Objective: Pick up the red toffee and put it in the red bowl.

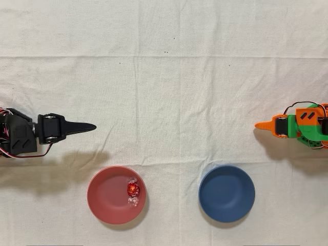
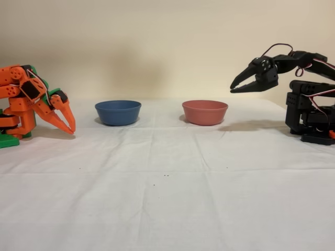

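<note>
Small shiny red foil toffee [image 1: 133, 189] lies inside round salmon-red plastic bowl [image 1: 105, 197]. Black arm's fingers [image 2: 234, 87] hover above, empty, away from bowl.

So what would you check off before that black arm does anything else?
1. Red toffee inside the red bowl: ok.
2. Gripper empty: ok; the fixed view shows nothing between its jaws.
3. Gripper clear of the red bowl: ok, raised to one side.
4. Blue bowl holds no candy: ok.
5. Jaws fully closed: cannot tell.
</note>
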Robot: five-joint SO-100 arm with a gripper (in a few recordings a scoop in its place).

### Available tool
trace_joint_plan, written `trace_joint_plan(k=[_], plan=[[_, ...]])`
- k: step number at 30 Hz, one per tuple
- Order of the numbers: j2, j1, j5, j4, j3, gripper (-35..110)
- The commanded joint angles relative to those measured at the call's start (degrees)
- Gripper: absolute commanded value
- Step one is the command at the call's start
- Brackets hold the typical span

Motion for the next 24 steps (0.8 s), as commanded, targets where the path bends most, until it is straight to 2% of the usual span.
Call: trace_joint_plan(k=[1,6,13,18,24], plan=[[1.0,1.1,0.2,0.0,1.1,0],[1.0,1.7,-0.5,-1.4,4.6,0],[1.0,2.5,-3.7,-9.1,16.1,0],[1.0,2.3,-4.0,-7.3,16.3,0],[1.0,2.3,-4.6,-0.1,16.3,1]])
